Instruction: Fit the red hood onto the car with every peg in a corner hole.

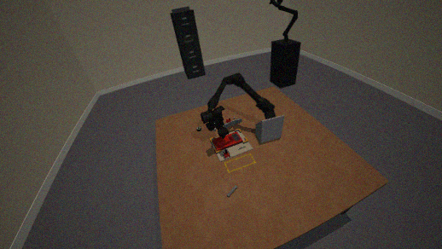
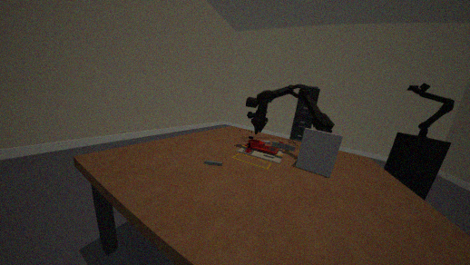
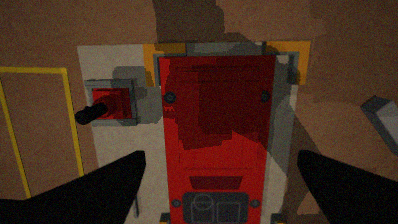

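The red hood (image 3: 220, 150) (image 1: 226, 141) (image 2: 260, 145) lies over the chassis in the jig, lined up lengthwise with it. The engine block is not visible beneath it. Dark round spots show near its corners in the wrist view, but I cannot tell whether every peg is in its hole or whether the hood is fully flat. The jig (image 3: 302, 52) shows yellow-orange corners around the car's far end. My gripper (image 3: 220, 157) (image 1: 223, 135) (image 2: 257, 132) is open and empty above the car, one finger out to each side, clear of the hood.
A small red block with a black handle (image 3: 92, 113) stands in a grey holder on the pale board (image 3: 90, 57), beside the car. A yellow outline (image 3: 73, 120) (image 1: 242, 167) lies beyond. An upright grey panel (image 1: 270, 129) (image 2: 318, 152) stands near the arm's base. A grey bar (image 1: 231, 191) (image 2: 213, 162) lies apart.
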